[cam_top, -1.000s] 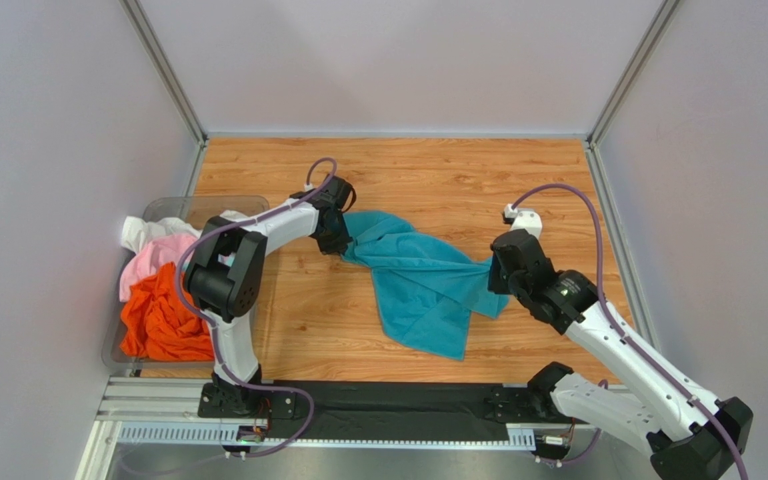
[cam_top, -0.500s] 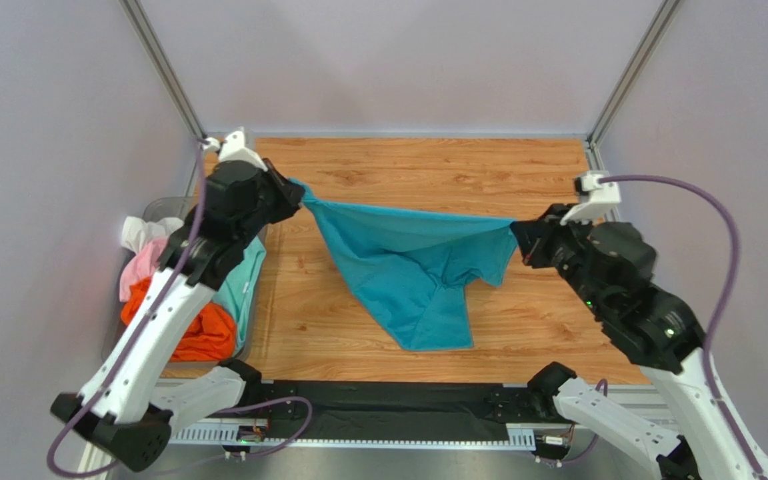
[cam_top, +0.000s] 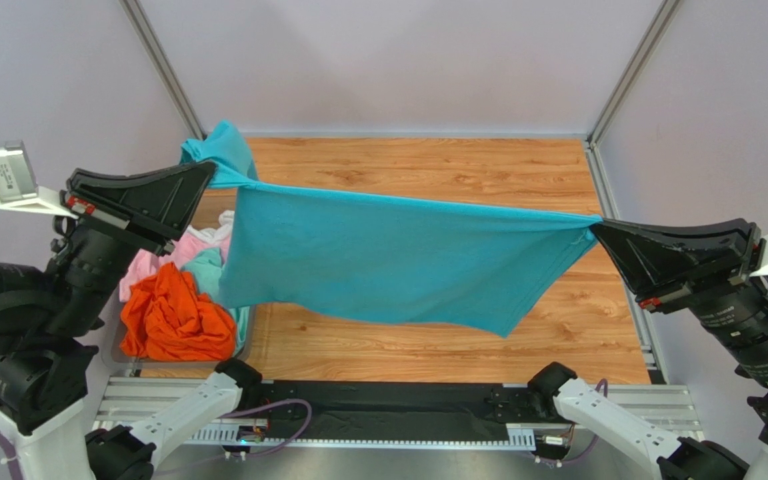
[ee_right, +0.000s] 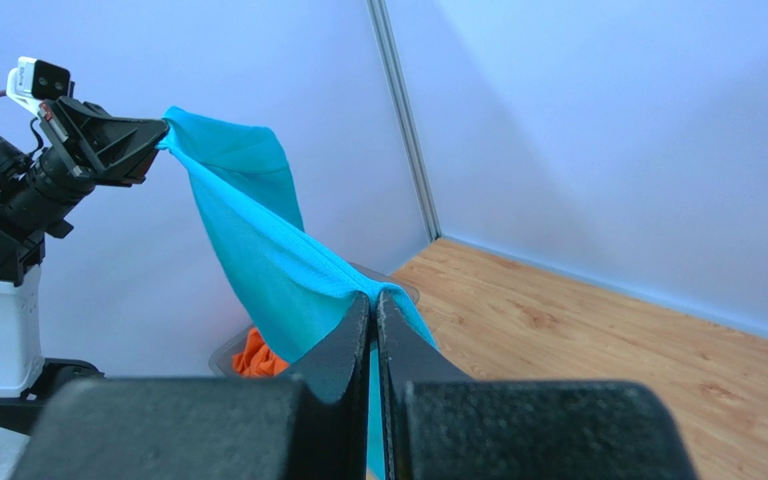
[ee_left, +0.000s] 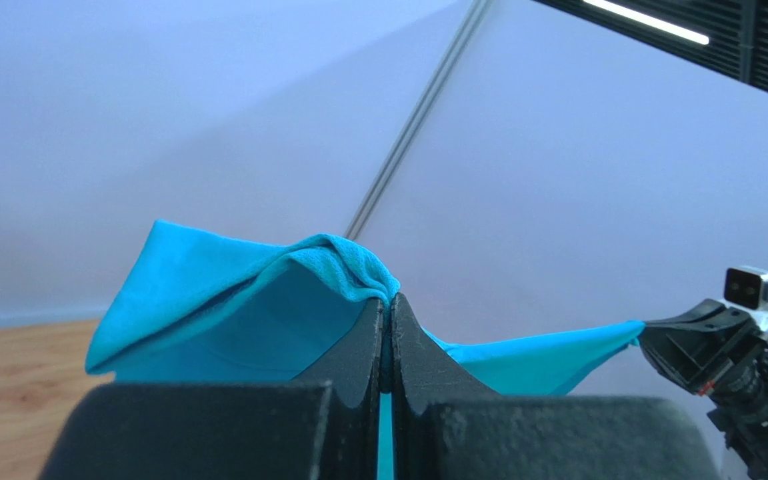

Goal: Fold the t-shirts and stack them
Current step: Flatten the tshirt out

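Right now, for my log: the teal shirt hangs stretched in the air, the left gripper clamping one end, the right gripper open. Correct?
Not quite: the right gripper is shut on the other end of the teal shirt, as the right wrist view shows. The rest holds: the left gripper clamps one end, the shirt stretched in the air.

Both arms are up high and far apart. The left gripper [cam_top: 201, 172] is out on the left side and points in toward the middle. Its two fingers are pressed tight together on one end of the teal t-shirt [cam_top: 388, 255]. The right gripper [cam_top: 598, 229] points back at it from the right side, pinching the other end
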Controlling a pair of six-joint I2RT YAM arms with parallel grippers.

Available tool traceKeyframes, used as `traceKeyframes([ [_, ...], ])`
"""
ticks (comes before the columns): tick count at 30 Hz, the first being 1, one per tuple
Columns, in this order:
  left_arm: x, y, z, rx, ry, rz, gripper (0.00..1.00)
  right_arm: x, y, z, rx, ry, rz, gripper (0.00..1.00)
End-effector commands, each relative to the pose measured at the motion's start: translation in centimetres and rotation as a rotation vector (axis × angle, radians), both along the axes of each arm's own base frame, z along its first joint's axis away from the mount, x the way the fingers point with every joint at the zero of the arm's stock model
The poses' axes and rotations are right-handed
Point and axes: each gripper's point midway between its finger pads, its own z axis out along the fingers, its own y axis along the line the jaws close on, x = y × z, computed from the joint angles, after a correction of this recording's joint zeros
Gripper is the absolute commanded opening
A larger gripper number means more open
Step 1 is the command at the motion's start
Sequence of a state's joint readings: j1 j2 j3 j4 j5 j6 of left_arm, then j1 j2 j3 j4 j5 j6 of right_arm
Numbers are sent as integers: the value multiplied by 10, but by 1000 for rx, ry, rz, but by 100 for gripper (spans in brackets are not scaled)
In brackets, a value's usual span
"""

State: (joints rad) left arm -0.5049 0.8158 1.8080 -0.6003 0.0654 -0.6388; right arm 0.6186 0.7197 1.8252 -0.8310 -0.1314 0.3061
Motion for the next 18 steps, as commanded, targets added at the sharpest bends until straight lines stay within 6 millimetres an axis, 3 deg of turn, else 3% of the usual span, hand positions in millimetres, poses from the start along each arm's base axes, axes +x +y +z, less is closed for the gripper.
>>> traceKeyframes([
  [1,4,-9,4,50,-26,-27,0,18,7,-9,-65,40,-29,0],
  [3,12,-13,2,63,-17,-19,0,38,-3,-15,-63,85,-137,0],
  [4,28,-18,-5,83,14,-3,0,60,-12,-23,-69,131,-250,0],
  [6,51,-24,-17,108,58,33,0,84,-20,-35,-90,178,-363,0],
  [7,81,-29,-33,141,118,84,0,103,-20,-45,-126,212,-429,0],
  [8,98,-31,-43,158,155,122,0,121,-35,-54,-144,246,-558,0],
  [9,133,-38,-67,203,230,177,0,144,-31,-72,-209,292,-621,0],
  [11,172,-46,-99,281,312,239,0,171,-41,-93,-283,348,-752,0],
  [12,210,-54,-133,346,395,302,0,200,-47,-121,-344,423,-817,0],
  [14,248,-60,-169,432,476,369,1,237,-45,-151,-370,483,-805,2],
  [15,266,-63,-191,480,521,394,4,255,-52,-174,-395,528,-828,2],
  [16,300,-78,-231,552,597,397,12,282,-64,-223,-454,635,-860,3],
  [18,325,-84,-285,647,739,372,25,315,-64,-260,-490,662,-841,5],
])
